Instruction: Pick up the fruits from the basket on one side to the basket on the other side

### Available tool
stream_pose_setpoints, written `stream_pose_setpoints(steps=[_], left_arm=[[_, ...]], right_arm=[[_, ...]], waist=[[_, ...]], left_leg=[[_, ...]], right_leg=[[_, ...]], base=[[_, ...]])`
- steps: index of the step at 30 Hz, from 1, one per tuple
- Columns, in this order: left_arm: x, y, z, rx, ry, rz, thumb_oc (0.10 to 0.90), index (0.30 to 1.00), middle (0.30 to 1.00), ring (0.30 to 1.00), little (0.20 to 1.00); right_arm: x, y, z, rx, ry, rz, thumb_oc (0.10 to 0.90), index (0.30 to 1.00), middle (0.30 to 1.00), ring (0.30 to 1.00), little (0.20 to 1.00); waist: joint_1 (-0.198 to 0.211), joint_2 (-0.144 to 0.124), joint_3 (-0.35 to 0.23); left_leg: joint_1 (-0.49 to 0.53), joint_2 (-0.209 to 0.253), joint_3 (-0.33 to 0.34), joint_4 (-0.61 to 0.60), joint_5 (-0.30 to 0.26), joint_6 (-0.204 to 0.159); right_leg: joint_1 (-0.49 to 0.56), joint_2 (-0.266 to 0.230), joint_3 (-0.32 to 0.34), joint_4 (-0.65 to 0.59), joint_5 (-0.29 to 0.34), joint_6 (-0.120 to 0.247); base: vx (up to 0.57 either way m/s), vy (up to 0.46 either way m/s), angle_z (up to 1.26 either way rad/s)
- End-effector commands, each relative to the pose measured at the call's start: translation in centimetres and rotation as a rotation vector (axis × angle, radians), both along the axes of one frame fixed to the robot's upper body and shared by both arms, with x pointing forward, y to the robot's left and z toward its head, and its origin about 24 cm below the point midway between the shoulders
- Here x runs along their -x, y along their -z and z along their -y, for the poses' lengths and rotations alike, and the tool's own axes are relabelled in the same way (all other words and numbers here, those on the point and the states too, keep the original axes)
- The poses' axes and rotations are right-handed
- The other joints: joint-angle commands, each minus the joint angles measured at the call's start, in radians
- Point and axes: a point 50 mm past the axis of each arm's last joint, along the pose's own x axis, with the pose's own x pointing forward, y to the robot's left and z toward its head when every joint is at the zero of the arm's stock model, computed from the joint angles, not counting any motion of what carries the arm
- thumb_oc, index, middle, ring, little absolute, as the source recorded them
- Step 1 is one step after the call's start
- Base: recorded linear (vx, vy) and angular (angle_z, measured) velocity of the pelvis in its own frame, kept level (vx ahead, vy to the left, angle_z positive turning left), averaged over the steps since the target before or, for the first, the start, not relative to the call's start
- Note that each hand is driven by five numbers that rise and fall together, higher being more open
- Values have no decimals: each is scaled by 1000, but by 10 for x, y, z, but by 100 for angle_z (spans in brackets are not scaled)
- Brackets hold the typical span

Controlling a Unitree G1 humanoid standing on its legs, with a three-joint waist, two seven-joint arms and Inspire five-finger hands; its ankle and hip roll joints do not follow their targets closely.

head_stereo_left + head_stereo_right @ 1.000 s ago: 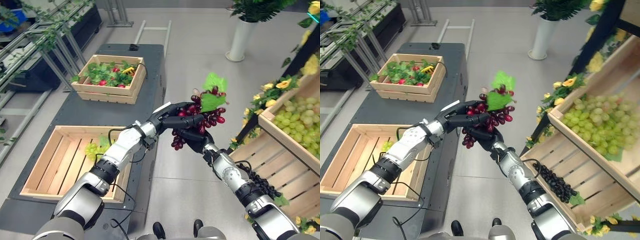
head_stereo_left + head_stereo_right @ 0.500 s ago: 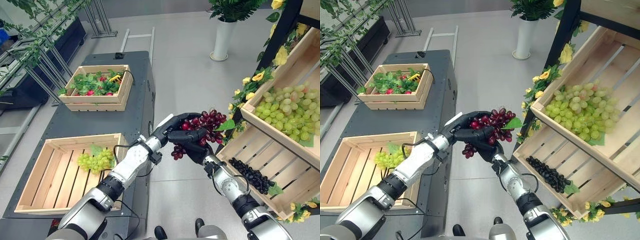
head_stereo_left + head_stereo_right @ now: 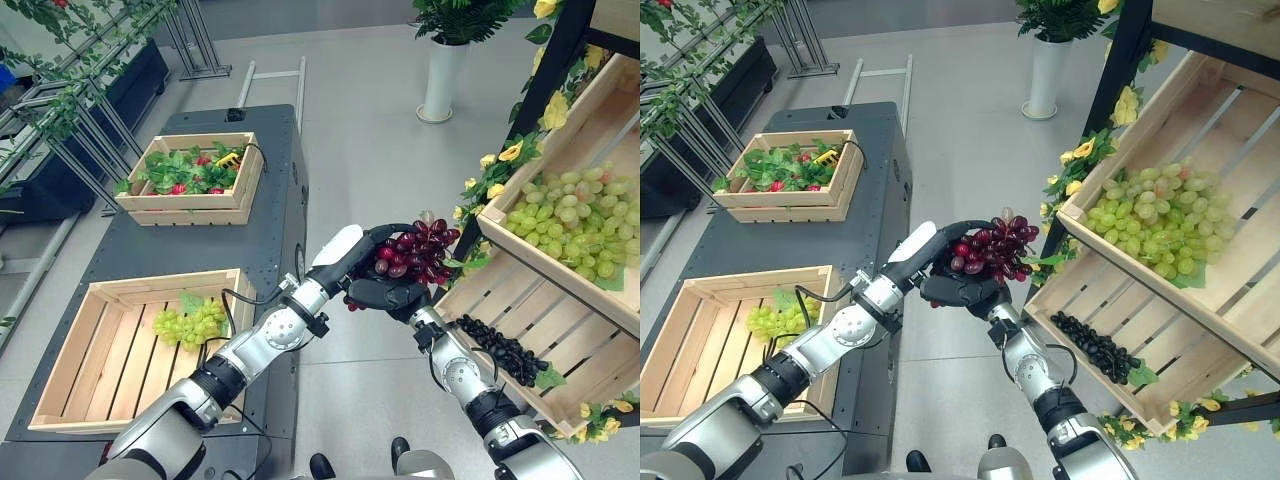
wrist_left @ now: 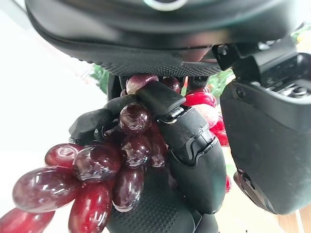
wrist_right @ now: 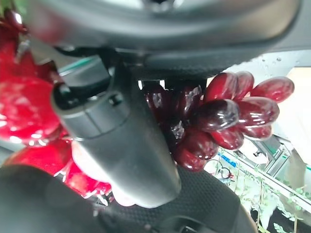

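Observation:
A bunch of red grapes [image 3: 415, 252] is held in mid-air between the dark cart and the wooden shelf. My right hand [image 3: 392, 294] cups it from below, fingers curled round it. My left hand [image 3: 345, 255], with its white thumb cover up, reaches in from the cart side, and its fingers wrap over the bunch's top. In the left wrist view a dark finger [image 4: 187, 141] curls across the red grapes [image 4: 92, 170]. In the right wrist view the thumb [image 5: 116, 141] presses against the red grapes [image 5: 218, 116]. A light wooden crate [image 3: 150, 288] on the cart holds green grapes [image 3: 190, 322].
A second crate [image 3: 190, 207] with leafy greens and red fruit stands further back on the dark cart [image 3: 200, 250]. The slanted wooden shelf [image 3: 560, 270] at the right holds green grapes [image 3: 585, 212] above and black grapes [image 3: 505, 350] below. A white planter [image 3: 440, 80] stands behind.
The camera has shifted. The bunch sits lower in my right palm, and its leaf no longer stands up above it. My left hand has turned, thumb cover up, still on the grapes.

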Motion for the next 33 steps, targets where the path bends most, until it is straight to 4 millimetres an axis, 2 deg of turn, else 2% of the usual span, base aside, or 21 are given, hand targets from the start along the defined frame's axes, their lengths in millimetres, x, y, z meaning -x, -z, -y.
stream_pose_setpoints(steps=[1,6,14,22,24,29,30,33], left_arm=[[-37,-122,-114,395,-550,524,800,900,900,900,900],[-35,-120,-115,403,-576,569,800,900,900,900,900],[-32,-131,-110,377,-580,676,800,900,900,900,900],[-29,-137,-109,503,-631,775,800,900,900,900,900],[-30,-138,-110,601,-638,713,800,900,900,900,900],[-35,-123,-113,833,-670,518,800,900,900,900,900],[-37,-118,-116,941,-682,438,800,900,900,900,900],[-39,-106,-120,1083,-696,316,800,900,900,900,900]], right_arm=[[63,69,86,8,345,-285,400,300,300,300,300],[66,74,84,1,345,-311,400,300,300,300,300],[72,80,80,-5,344,-338,400,300,300,300,300],[74,84,74,-14,331,-361,400,300,300,300,300],[73,85,72,-17,326,-365,400,300,300,300,300],[71,85,66,-30,326,-372,400,300,300,300,300],[70,85,65,-32,328,-373,400,300,300,300,300],[70,86,65,-33,333,-378,400,300,300,300,300]], waist=[[32,-3,-123],[32,-5,-125],[31,-4,-127],[31,-8,-136],[32,-10,-138],[34,-14,-137],[35,-16,-136],[37,-17,-137]], left_leg=[[38,4,-18,2,-135,-59],[39,4,-19,2,-134,-59],[40,4,-21,2,-136,-59],[42,4,-25,2,-138,-59],[43,4,-27,2,-138,-59],[47,4,-34,2,-140,-59],[48,5,-36,2,-141,-60],[49,6,-39,2,-140,-60]], right_leg=[[-16,30,-56,4,-53,-4],[-16,30,-56,4,-52,-3],[-16,30,-55,6,-50,-1],[-12,30,-54,6,-52,-1],[-12,31,-53,6,-52,-1],[-6,33,-50,6,-57,-3],[-5,34,-50,5,-58,-4],[-4,36,-49,7,-59,-5]], base=[[0,0,0],[0,0,0],[0,0,0],[0,0,0],[0,0,0],[0,0,0],[0,0,0],[0,0,0]])
